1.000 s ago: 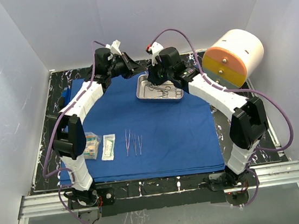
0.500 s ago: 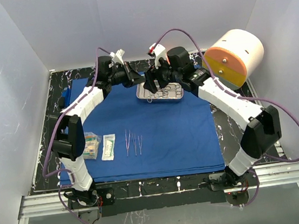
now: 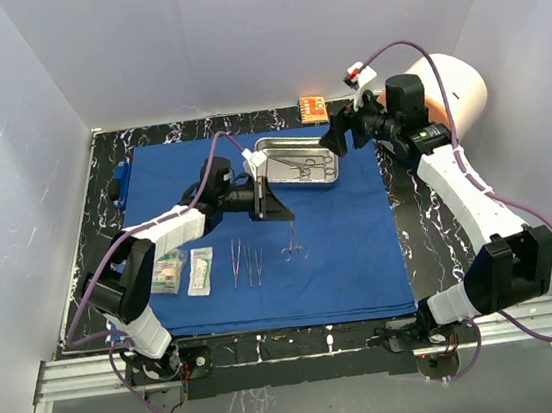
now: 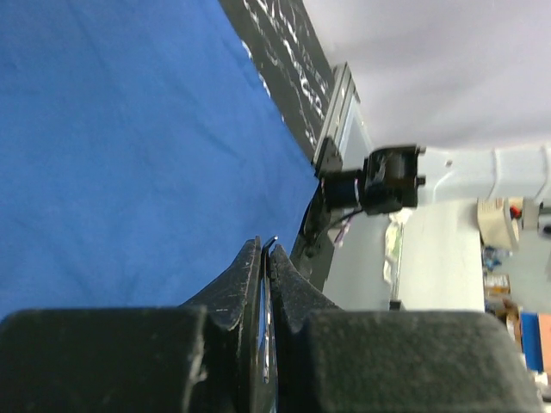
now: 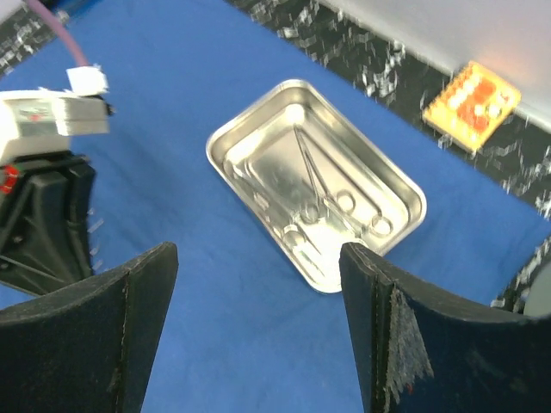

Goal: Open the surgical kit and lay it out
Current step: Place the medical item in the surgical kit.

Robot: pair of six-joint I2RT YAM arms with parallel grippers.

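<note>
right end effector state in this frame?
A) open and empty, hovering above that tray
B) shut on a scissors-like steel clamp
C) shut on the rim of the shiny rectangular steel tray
A: the right end effector has its fingers spread wide with nothing between them, and its wrist view shows the shiny rectangular steel tray lying below, untouched.

A small orange box (image 3: pixel 312 108) lies on the black, white-veined tabletop (image 3: pixel 88 252) close to the back wall (image 3: pixel 255 38). Its top seems dotted with pale spots, though the right wrist view is too soft to be sure. A big white cylinder (image 3: pixel 457 83) lies on its side at the far right corner, partly hidden. A metal rail (image 3: pixel 304 349) runs along the near edge.
</note>
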